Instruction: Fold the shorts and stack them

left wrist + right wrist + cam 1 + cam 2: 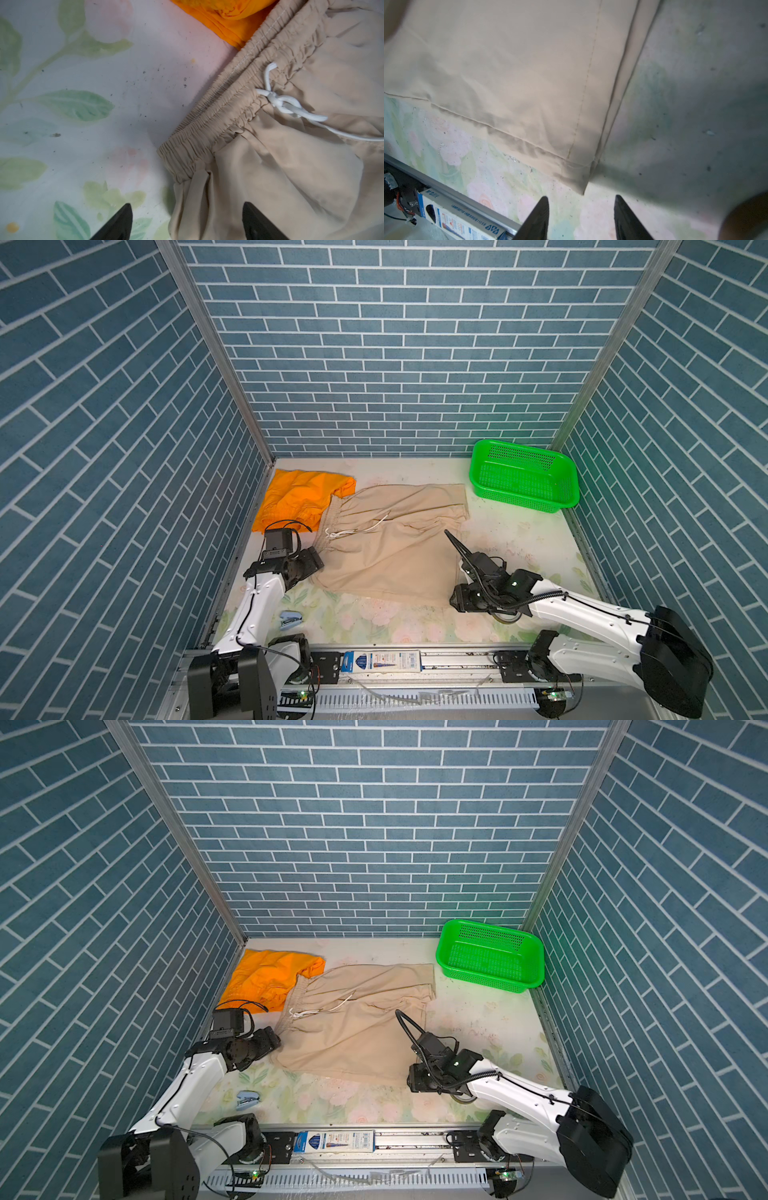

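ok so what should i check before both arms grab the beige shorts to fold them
1. Left gripper open: ok, jaws apart over the edge of the beige shorts, beside the waistband end.
2. Right gripper open: ok, nothing between the jaws.
3. Hem corner inside the right jaws: not ok, it lies just ahead of the fingertips.
4. Beige shorts flat: ok, mostly, with the drawstring loose on top.
5. Orange shorts clear of the beige: not ok, the waistband overlaps their edge.
6. Basket out of the way: ok, back right, apart from the cloth.
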